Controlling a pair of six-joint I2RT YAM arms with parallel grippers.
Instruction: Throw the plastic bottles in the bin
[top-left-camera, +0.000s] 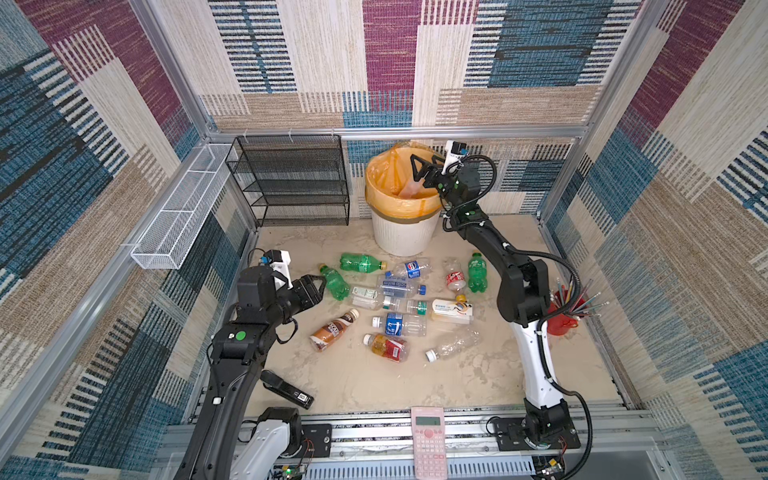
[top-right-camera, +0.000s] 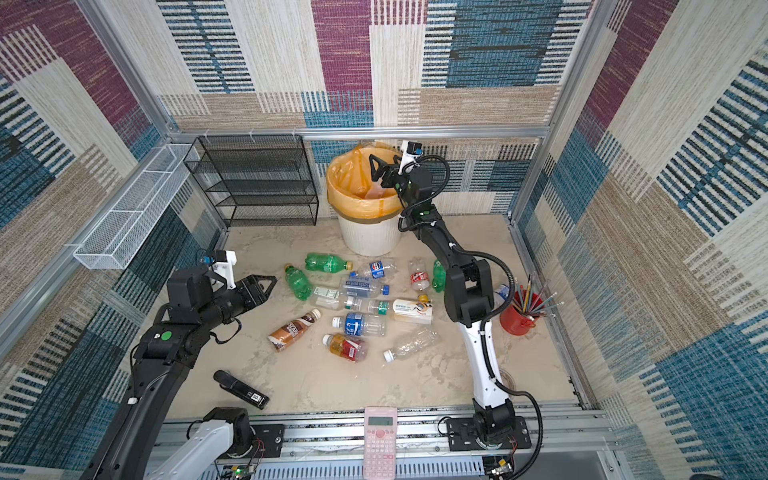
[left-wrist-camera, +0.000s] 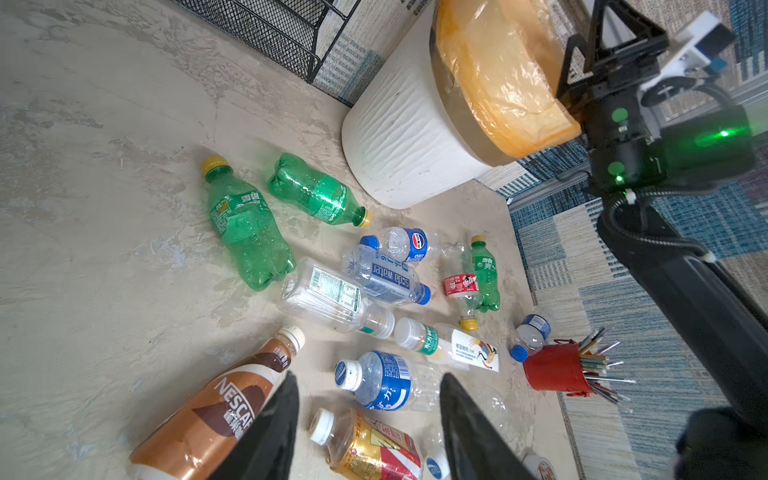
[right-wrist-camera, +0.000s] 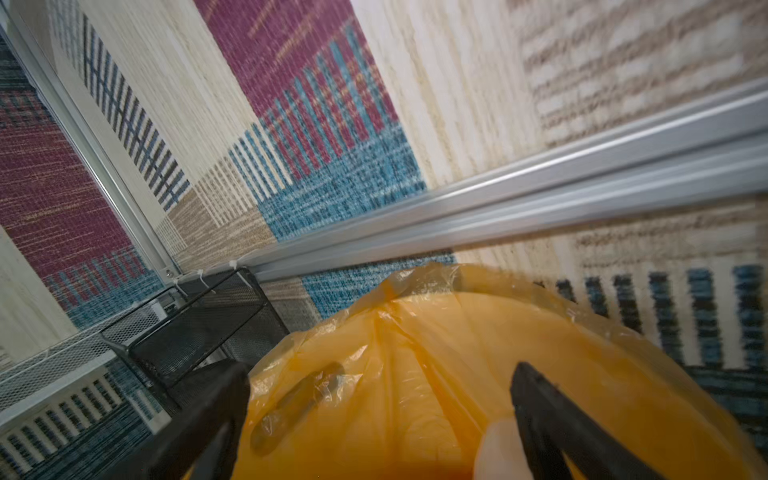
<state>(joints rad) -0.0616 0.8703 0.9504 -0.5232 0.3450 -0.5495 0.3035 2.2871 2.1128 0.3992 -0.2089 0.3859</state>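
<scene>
- Spread wide, the jaws of the right gripper (right-wrist-camera: 378, 374) hang over the mouth of the bin (top-left-camera: 405, 232), which stands at twelve o'clock on the table, against the back wall.
- Low beside one finger in the right wrist view sits a pale blurred shape; I cannot tell whether it is a bottle or whether it is clear of the jaws.
- I judge this to be the drop. To do it well I hold the jaws wide over the middle of the opening, then lift straight up before swinging away, so that no finger snags the orange bag (top-left-camera: 382, 183).
- On the left gripper (top-left-camera: 318, 287) the jaws stand partly apart and pinch nothing, just beside a green bottle (top-left-camera: 336, 282).
- Most of the plastic bottles (top-left-camera: 399, 307) lie on their sides in a loose heap at the table's centre, several of them touching.
- At seven o'clock of the heap the brown bottle (top-left-camera: 332, 330) lies apart, which I judge an easy pick.
- For edges, the mesh rack (top-left-camera: 291, 183) stands near the bin at its nine o'clock, and the red cup of pencils (top-left-camera: 561, 320) sits near the right arm at three o'clock.
- For room, the table is bare at six o'clock of the heap, apart from a dark stapler-like thing (top-left-camera: 286, 388) at seven; a pink calculator (top-left-camera: 428, 440) lies on the front rail.
</scene>
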